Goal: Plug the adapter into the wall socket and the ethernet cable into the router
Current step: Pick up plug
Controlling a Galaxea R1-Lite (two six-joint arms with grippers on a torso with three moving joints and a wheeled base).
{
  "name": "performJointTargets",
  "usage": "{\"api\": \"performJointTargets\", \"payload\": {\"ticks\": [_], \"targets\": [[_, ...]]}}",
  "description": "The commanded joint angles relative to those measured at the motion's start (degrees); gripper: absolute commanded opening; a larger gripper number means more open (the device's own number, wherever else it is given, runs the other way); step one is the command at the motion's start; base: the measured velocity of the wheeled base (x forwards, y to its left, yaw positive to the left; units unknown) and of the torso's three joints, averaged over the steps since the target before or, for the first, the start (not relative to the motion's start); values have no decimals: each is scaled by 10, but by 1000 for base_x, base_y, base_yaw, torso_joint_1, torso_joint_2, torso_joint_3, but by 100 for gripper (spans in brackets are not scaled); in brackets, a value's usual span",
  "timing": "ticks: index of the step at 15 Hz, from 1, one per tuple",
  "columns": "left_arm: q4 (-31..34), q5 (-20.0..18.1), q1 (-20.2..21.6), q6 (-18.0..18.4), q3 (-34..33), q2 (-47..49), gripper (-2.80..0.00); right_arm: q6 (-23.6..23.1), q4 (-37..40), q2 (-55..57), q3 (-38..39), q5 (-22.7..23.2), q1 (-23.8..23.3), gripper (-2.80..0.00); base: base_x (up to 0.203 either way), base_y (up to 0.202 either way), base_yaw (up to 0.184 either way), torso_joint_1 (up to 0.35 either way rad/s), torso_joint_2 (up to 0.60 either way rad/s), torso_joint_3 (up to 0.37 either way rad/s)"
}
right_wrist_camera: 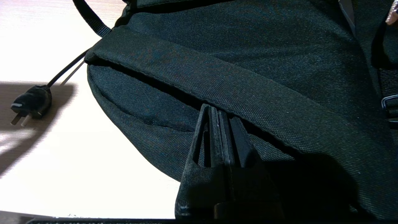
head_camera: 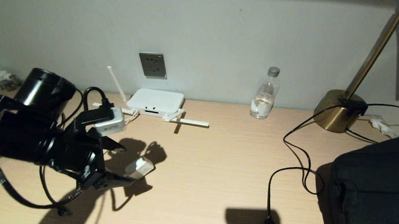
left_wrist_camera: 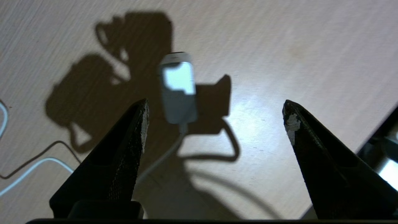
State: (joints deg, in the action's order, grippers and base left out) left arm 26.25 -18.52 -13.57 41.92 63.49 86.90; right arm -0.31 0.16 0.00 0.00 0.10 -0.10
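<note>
**Left tool spread wide above the adapter**

The left tool (head_camera: pixel 121 165) hangs over the wooden tabletop (head_camera: pixel 217 166), fingers far apart and empty. The white adapter (head_camera: pixel 139 167) lies flat on the tabletop just beyond them. The router (head_camera: pixel 155 102) sits against the wall beneath the wall socket (head_camera: pixel 152 65). The right tool (right_wrist_camera: pixel 217 124), pressed closed, rests beside a dark bag (right_wrist_camera: pixel 248 62).
</note>
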Motion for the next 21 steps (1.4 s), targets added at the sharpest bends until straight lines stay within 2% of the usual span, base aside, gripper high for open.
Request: {"api": "performJointTargets", "payload": {"ticks": [1, 5, 9, 14, 21], "targets": [[3, 12, -1, 3, 28, 51, 0, 0, 0, 1, 0, 0, 0, -280, 0, 0, 0, 0, 0, 0], [30, 23, -3, 3, 48, 76, 0, 0, 0, 1, 0, 0, 0, -280, 0, 0, 0, 0, 0, 0], [22, 26, -2, 3, 62, 102, 0, 0, 0, 1, 0, 1, 0, -280, 0, 0, 0, 0, 0, 0], [22, 55, -3, 4, 82, 133, 0, 0, 0, 1, 0, 0, 0, -280, 0, 0, 0, 0, 0, 0], [13, 56, -5, 4, 89, 157, 0, 0, 0, 1, 0, 0, 0, -280, 0, 0, 0, 0, 0, 0]]}}
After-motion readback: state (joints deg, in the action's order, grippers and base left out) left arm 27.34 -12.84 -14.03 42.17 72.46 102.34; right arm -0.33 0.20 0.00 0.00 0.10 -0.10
